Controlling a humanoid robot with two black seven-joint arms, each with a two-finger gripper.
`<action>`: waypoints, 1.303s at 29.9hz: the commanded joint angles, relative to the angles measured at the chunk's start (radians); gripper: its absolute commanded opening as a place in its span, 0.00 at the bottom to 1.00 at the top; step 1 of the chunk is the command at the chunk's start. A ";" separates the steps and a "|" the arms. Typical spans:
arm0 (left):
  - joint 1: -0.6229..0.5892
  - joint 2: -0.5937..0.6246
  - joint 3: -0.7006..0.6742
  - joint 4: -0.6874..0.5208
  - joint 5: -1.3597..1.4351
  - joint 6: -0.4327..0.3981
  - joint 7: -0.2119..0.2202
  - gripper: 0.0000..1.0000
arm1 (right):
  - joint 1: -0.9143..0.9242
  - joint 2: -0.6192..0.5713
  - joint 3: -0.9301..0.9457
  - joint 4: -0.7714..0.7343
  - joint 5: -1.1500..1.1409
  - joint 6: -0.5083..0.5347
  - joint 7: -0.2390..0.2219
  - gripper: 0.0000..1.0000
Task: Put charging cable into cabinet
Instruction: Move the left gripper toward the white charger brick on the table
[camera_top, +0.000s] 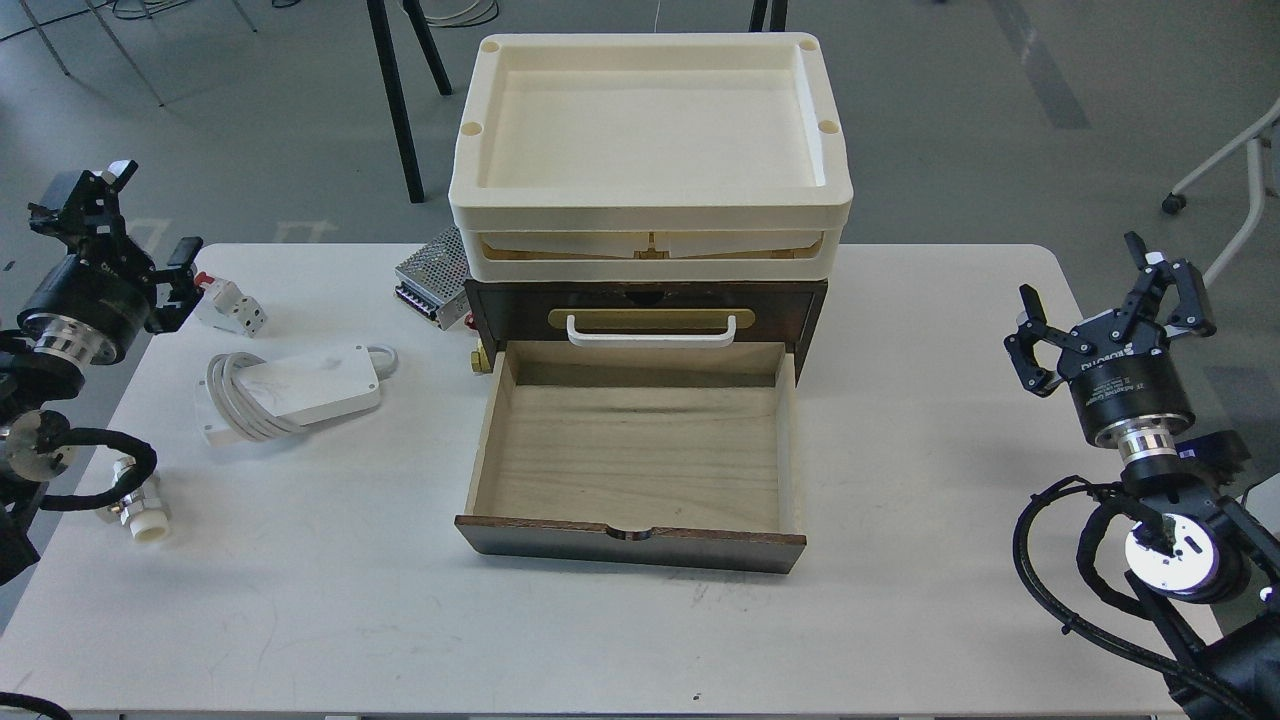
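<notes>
Charging cable (300, 392) on the table (900, 420), untouched; left gripper (115, 225) and right gripper (1110, 310) both spread wide, empty.

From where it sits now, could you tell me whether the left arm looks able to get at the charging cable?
Probably yes. The charging cable lies in the open on the table, left of the cabinet, with nothing on it. The left end effector is open, on that side.

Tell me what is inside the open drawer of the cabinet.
The drawer shows only its bare pale wood floor. Its back part, under the cabinet, is shadowed and partly hidden.
</notes>
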 joint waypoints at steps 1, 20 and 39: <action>0.000 0.000 0.005 0.007 0.004 0.000 0.000 1.00 | 0.000 0.000 0.000 0.000 0.000 -0.001 -0.001 0.99; -0.118 0.164 0.014 0.145 0.065 0.000 0.000 1.00 | 0.001 0.000 0.000 0.000 0.000 0.000 0.001 0.99; -0.340 0.344 0.054 0.127 0.623 0.000 0.000 1.00 | 0.001 0.000 0.000 0.000 0.000 0.002 -0.001 0.99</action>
